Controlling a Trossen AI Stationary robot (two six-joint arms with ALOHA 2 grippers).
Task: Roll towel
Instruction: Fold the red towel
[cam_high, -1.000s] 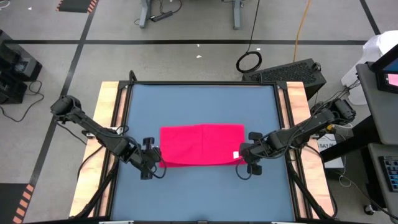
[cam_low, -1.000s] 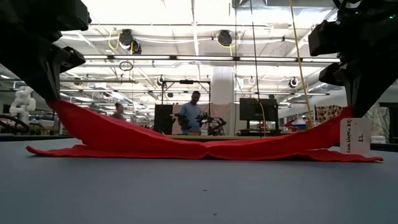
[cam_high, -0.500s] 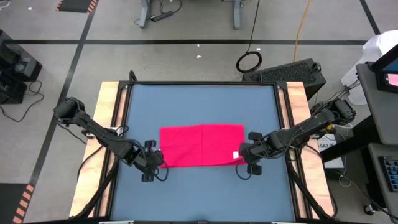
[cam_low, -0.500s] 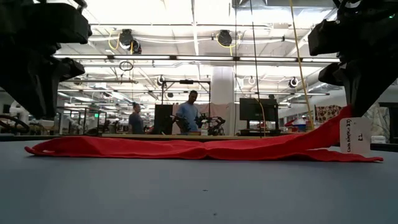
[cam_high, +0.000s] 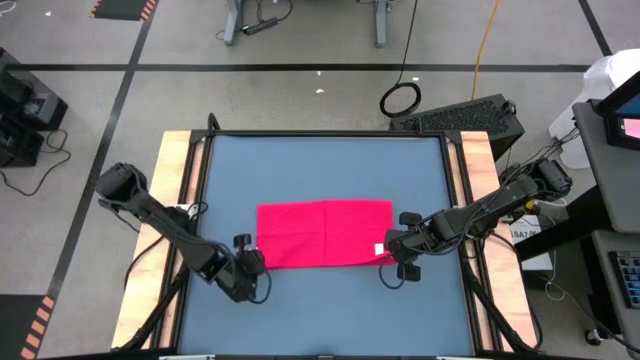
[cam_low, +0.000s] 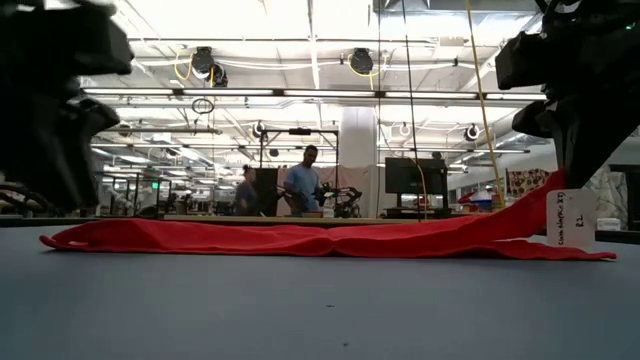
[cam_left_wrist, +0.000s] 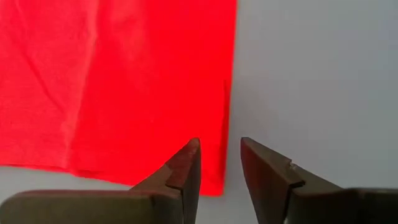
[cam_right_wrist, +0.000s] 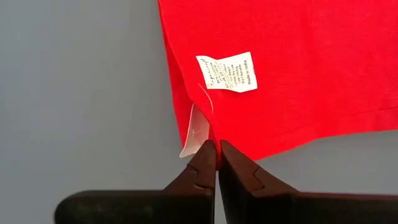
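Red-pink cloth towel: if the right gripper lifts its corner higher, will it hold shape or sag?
The red-pink cloth towel will probably sag: in the low view it slopes limply from the right gripper, shut on its edge, down to the table. It looks thin and light, lying nearly flat. The left gripper, open by the other corner, isn't supporting it, so that end would likely drag.
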